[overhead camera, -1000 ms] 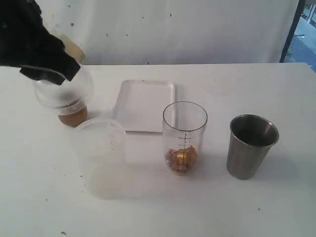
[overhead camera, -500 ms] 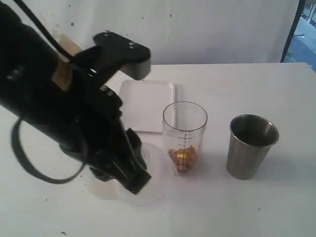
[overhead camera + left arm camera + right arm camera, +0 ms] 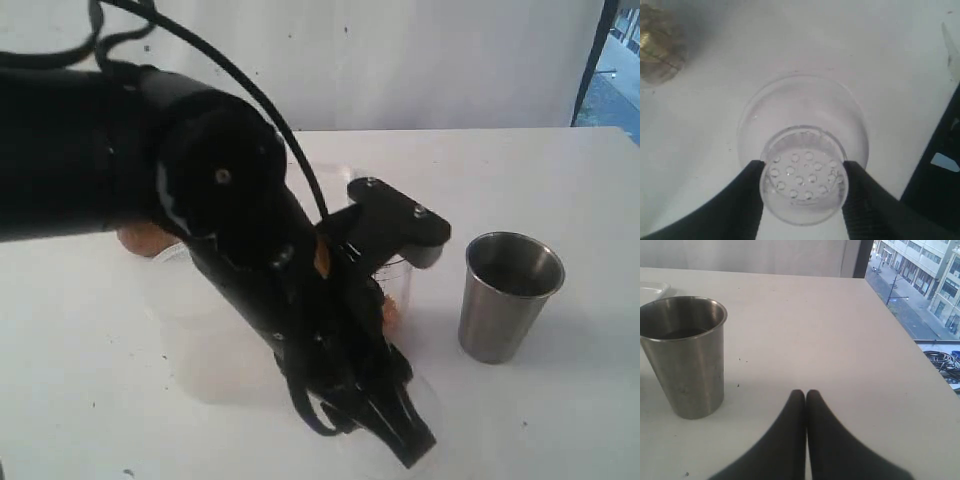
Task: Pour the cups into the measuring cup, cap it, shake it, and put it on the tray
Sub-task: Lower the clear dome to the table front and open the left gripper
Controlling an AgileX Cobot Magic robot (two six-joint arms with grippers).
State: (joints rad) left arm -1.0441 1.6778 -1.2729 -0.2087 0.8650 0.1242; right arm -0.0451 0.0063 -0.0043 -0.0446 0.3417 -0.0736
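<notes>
My left gripper (image 3: 802,187) is shut on a clear domed cap (image 3: 802,150) with a ring of small strainer holes. It hangs low over the table in front of the measuring cup (image 3: 398,290), which the arm mostly hides. Golden pieces lie in the measuring cup's bottom (image 3: 657,47). In the exterior view the left gripper (image 3: 405,440) points at the table's front edge. The steel tumbler (image 3: 508,295) stands upright on the right. Only a sliver of the brown wooden cup (image 3: 140,238) shows behind the arm. My right gripper (image 3: 805,392) is shut and empty, near the steel tumbler (image 3: 684,355). The arm hides most of the tray in the exterior view.
A frosted plastic tub (image 3: 200,330) stands at the left front, partly behind my left arm (image 3: 230,200). A corner of the white tray (image 3: 652,290) shows in the right wrist view. The table's right edge (image 3: 920,355) lies beyond the tumbler, with a window behind it.
My left arm has swung from the back left across the table toward the front middle, carrying the clear cap. It now covers most of the tray and most of the measuring cup. The right gripper has not moved.
</notes>
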